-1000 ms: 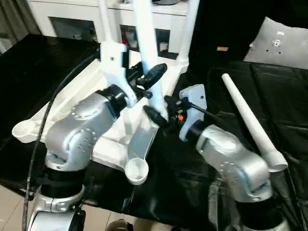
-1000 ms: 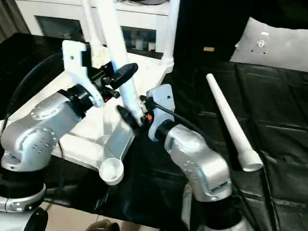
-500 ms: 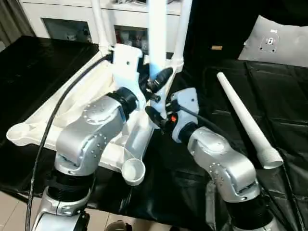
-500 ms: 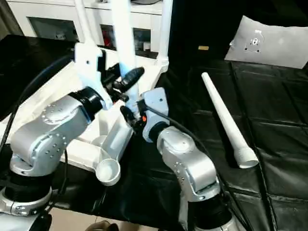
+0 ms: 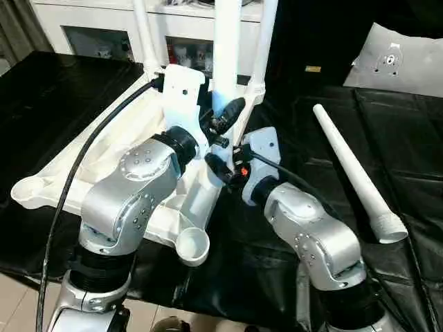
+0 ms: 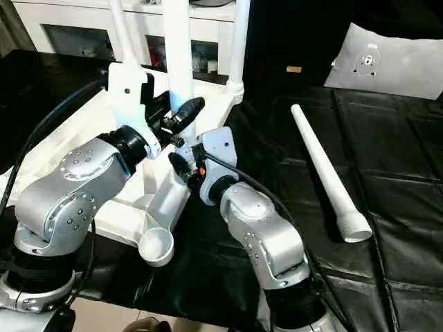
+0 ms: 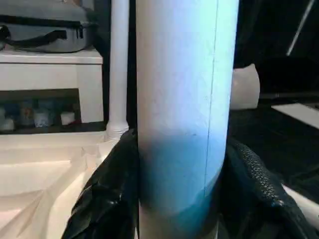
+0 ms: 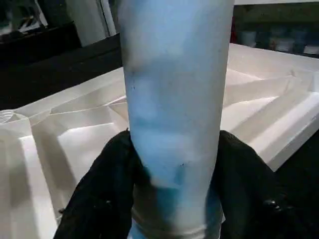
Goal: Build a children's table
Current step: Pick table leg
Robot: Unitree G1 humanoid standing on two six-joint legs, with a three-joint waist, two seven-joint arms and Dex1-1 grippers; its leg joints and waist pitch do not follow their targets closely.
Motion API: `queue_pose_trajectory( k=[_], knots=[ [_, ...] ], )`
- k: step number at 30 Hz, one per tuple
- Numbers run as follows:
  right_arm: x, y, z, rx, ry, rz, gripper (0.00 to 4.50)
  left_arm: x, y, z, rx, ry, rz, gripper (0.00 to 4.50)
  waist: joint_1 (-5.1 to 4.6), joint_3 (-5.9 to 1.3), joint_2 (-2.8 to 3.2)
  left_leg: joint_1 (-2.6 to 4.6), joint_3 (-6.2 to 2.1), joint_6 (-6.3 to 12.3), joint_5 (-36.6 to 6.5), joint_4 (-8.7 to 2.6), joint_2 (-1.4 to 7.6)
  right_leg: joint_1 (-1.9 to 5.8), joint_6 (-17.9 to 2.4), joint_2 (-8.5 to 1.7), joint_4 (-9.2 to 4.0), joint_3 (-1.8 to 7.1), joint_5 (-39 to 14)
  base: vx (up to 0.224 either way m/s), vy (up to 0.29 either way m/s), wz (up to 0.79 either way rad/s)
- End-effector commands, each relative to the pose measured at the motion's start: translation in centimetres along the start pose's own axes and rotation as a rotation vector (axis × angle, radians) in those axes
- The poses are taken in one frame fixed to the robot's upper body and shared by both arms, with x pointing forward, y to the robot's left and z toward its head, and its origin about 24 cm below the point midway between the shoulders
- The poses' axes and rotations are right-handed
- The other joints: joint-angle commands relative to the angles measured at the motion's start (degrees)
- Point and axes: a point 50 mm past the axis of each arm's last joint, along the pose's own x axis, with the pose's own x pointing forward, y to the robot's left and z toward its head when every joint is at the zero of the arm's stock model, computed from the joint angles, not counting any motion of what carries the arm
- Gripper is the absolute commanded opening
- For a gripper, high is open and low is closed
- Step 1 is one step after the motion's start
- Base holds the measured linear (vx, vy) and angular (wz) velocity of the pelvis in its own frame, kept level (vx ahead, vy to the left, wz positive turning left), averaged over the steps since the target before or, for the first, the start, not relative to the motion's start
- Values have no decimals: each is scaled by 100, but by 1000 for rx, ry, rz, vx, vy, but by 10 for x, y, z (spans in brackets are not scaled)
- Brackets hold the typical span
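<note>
Both sets of jaws are clenched on the same upright leg [image 5: 226,48]: the left gripper [image 7: 182,199] has a black finger on each side of the tube, and the right gripper [image 8: 174,199] clasps it just below, near the leg's lower end. That leg stands over the near right corner of the tabletop [image 5: 131,131], which lies upside down, ribs upward, on the worktop [image 5: 55,83]. Two more legs [image 5: 143,34] rise from the tabletop's far corners. An empty round socket [image 5: 192,245] juts from the tabletop's near edge, below the silver forearms. The fourth leg [image 5: 353,173] lies flat on the worktop, well apart to the right of the tabletop. The worktop is draped in glossy black sheeting. Beyond the tabletop stands a white cabinet [image 5: 90,28] with glass doors; a white pad [image 5: 401,59] lies far right of it. No writing is legible.
</note>
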Motion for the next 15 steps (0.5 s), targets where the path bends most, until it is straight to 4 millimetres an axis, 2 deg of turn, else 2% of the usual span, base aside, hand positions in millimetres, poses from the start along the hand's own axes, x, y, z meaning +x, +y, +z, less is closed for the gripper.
queue_pose_trajectory(
  k=[1, 3, 11, 15],
  knots=[
    [-1, -2, 9, 16, -62, 15, 194, -4, 4, 3, -10, -19, 3, 258, 8, -427, 36, 17, -136, -186, -247, -353, 359, 346, -878, -624, -355, 369, 66, 0, 0, 0],
    [-2, -4, 9, 32, -80, 46, 194, -7, 5, 2, -34, -24, -29, 258, 22, -445, 56, 22, -141, -160, -216, -346, 368, 351, -903, -628, -337, 364, 120, 0, 0, 0],
    [-10, -9, 3, 14, -93, 156, 194, -14, 6, -3, -94, -26, -96, 258, 55, -459, 41, 10, -127, -60, -193, -325, 369, 358, -1010, -630, -333, 363, 195, 0, 0, 0],
    [-13, -5, 1, 15, -93, 189, 193, -15, 4, -5, -102, -24, -121, 258, 64, -453, 44, 14, -131, -43, -308, -332, 375, 347, -1015, -633, -354, 359, -103, 0, 0, 0]
  ],
)
